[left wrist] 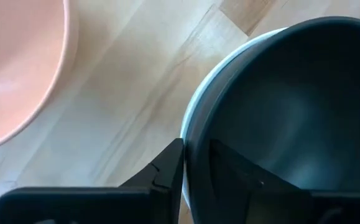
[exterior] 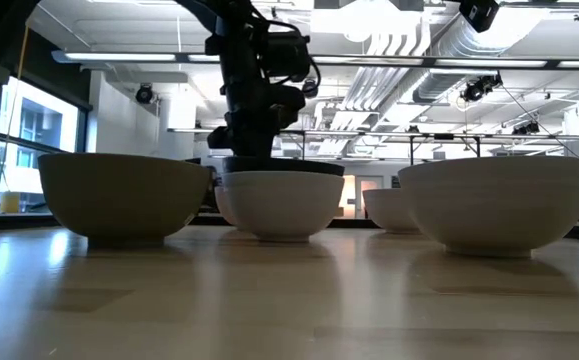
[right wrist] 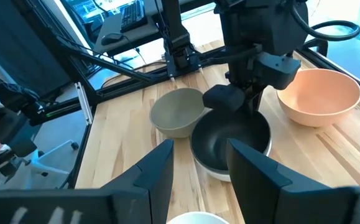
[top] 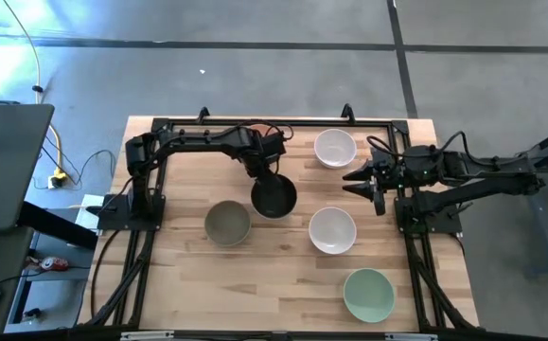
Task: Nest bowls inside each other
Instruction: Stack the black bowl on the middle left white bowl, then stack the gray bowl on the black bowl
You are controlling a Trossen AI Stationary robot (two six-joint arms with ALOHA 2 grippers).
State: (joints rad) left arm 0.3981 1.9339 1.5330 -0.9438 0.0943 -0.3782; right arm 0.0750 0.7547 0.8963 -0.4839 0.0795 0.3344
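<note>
We see the left gripper (top: 266, 176) at centre frame in the high view, fingers straddling the black bowl's (top: 274, 196) rim with a slight gap; that bowl sits nested in a white bowl (exterior: 281, 203). The right gripper (top: 357, 177), spread, waits at right.

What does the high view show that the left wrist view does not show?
Only the high view shows the olive-grey bowl, two single white bowls, the pale green bowl and the waiting right claw. Only the left wrist view shows the peach-orange bowl clearly. Both show the black bowl nested in a white one.
</note>
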